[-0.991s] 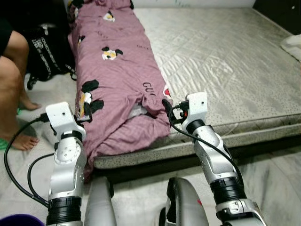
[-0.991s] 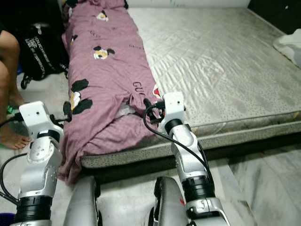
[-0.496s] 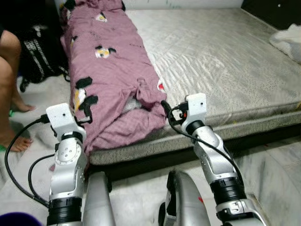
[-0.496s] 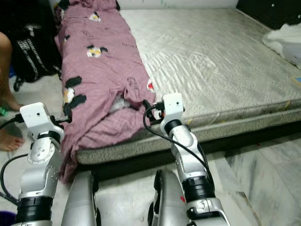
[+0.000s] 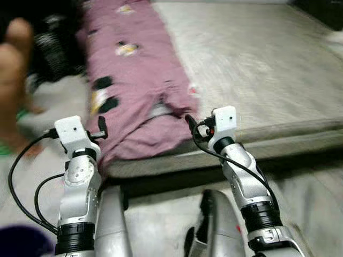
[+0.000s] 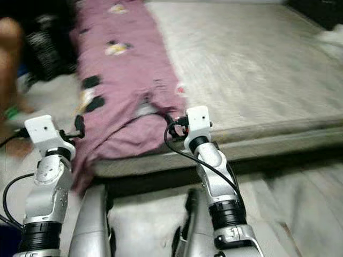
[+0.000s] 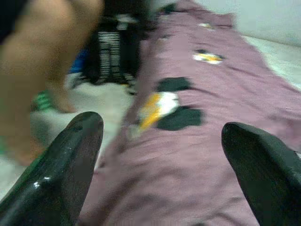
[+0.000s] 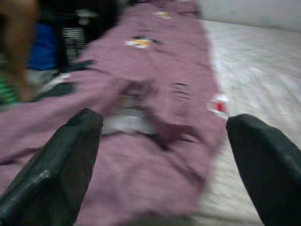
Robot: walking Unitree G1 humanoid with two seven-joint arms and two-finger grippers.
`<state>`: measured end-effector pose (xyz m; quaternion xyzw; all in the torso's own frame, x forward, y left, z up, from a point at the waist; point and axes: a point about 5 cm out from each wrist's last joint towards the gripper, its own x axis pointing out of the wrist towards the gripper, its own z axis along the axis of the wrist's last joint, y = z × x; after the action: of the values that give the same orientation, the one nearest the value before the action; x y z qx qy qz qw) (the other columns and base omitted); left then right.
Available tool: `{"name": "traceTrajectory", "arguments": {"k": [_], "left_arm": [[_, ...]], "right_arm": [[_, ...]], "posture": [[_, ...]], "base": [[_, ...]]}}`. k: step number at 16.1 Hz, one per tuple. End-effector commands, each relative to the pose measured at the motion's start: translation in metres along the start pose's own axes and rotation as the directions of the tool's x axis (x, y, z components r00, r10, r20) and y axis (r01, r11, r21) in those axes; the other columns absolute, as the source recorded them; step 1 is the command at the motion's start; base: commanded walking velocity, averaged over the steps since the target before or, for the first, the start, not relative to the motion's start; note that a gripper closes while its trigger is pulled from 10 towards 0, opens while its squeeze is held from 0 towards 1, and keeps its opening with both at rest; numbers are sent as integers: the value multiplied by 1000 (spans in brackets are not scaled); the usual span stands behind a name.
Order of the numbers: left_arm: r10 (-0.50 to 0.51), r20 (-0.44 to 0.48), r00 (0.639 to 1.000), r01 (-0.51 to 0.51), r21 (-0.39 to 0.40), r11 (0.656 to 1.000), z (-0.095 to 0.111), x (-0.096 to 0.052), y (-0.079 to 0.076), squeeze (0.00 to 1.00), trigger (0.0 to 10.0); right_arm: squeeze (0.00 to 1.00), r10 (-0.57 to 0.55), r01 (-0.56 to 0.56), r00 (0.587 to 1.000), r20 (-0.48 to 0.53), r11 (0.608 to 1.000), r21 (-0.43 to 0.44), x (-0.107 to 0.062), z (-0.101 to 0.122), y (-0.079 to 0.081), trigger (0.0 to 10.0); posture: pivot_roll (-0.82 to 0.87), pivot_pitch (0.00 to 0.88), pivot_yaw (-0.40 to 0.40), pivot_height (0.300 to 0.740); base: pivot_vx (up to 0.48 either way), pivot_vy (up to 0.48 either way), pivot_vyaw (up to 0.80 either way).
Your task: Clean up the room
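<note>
Left eye view is now blurred and shifted, so the robot is moving. Bare mattress (image 5: 257,69) lies ahead, the purple patterned blanket (image 5: 142,80) along its left side, near end bunched. Left gripper (image 7: 164,165) and right gripper (image 8: 162,155) both gape empty before it; grasping likely comes next.
</note>
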<state>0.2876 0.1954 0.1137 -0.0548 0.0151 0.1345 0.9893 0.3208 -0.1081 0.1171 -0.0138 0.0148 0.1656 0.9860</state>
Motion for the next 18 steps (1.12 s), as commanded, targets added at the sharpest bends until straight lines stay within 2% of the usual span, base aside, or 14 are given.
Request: {"name": "traceTrajectory", "arguments": {"k": [1,14,18], "left_arm": [[-8,1,1000,8,-1,1000,1,1,-1,0,10000],[-18,3,1000,18,-18,1000,2,3,-2,0,10000],[-8,4,1000,8,-19,1000,2,2,-2,0,10000]], "right_arm": [[0,9,-9,1000,-6,1000,2,1,0,0,10000],[0,8,-8,1000,-11,1000,1,4,0,-1,10000],[0,9,-8,1000,-30,999,42,6,-1,-4,10000]], "posture": [[40,44,-65,526],[38,49,-62,526],[38,49,-62,526]], "base": [[289,0,0],[354,0,0],[0,0,0]]}}
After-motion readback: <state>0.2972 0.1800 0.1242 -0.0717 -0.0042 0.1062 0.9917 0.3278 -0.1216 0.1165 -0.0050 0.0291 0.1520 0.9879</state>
